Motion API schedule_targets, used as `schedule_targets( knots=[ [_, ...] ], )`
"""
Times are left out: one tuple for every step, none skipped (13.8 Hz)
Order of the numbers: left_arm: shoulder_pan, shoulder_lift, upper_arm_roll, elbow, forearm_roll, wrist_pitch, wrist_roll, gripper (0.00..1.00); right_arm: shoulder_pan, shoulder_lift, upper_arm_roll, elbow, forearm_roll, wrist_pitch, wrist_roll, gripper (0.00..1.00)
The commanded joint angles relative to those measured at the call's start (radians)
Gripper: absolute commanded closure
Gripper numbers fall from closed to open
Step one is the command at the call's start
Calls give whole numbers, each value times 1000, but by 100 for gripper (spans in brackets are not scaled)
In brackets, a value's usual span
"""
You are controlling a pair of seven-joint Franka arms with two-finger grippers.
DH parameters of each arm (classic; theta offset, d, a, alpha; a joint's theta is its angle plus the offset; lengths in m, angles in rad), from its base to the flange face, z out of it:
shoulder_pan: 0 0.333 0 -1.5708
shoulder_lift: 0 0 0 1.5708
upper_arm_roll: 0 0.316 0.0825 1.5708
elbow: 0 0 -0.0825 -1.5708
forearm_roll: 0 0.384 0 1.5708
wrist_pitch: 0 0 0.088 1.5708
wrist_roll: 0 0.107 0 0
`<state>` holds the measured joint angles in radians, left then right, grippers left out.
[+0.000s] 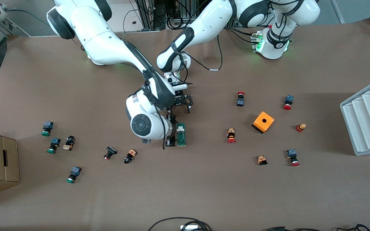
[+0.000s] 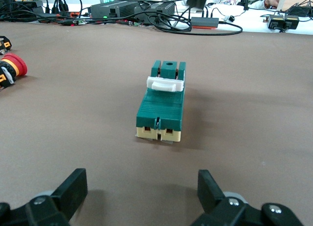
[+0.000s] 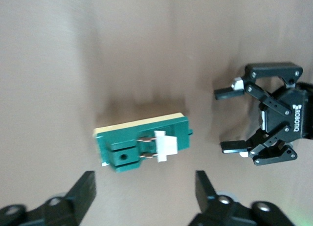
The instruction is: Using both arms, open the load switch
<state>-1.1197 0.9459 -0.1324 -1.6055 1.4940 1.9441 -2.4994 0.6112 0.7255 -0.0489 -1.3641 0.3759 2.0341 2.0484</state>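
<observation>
Lying flat on the brown bench (image 1: 204, 192), the load switch (image 1: 181, 134) sits just beside the right hand (image 1: 171, 138), whose fingers stand wide open with nothing in them. Close by, the left hand (image 1: 181, 102) is open too, facing the switch's end, not touching it.

Small green plastic load switch (image 2: 160, 104), smooth, white plastic block; brown matt paper-like table covering (image 1: 204, 192); glossy white plastic-shelled arms (image 1: 101, 35); matt black grippers.
</observation>
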Motion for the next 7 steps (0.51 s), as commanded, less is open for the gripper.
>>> schedule_targets(
  knots=[
    [-6,53,-7,16,-9,15,-47,0,-43,-86,4,-35,-102,-46,-63,0],
    [-5,56,-7,18,-8,13,-47,0,-68,-113,4,-38,-127,-60,-95,0],
    [-5,57,-7,18,0,13,-46,0,-96,-141,3,-44,-141,-75,-146,0],
    [-5,57,-9,18,14,13,-49,0,-123,-170,1,-47,-143,-98,-218,0],
    [-3,57,-9,15,14,13,-50,0,-145,-202,1,-61,-143,-132,-288,0],
    [-3,56,-7,15,14,12,-49,0,-172,-243,1,-82,-143,-170,-366,0],
    [-2,57,-7,16,15,12,-46,0,-207,-289,1,-113,-143,-199,-457,0]
  ],
)
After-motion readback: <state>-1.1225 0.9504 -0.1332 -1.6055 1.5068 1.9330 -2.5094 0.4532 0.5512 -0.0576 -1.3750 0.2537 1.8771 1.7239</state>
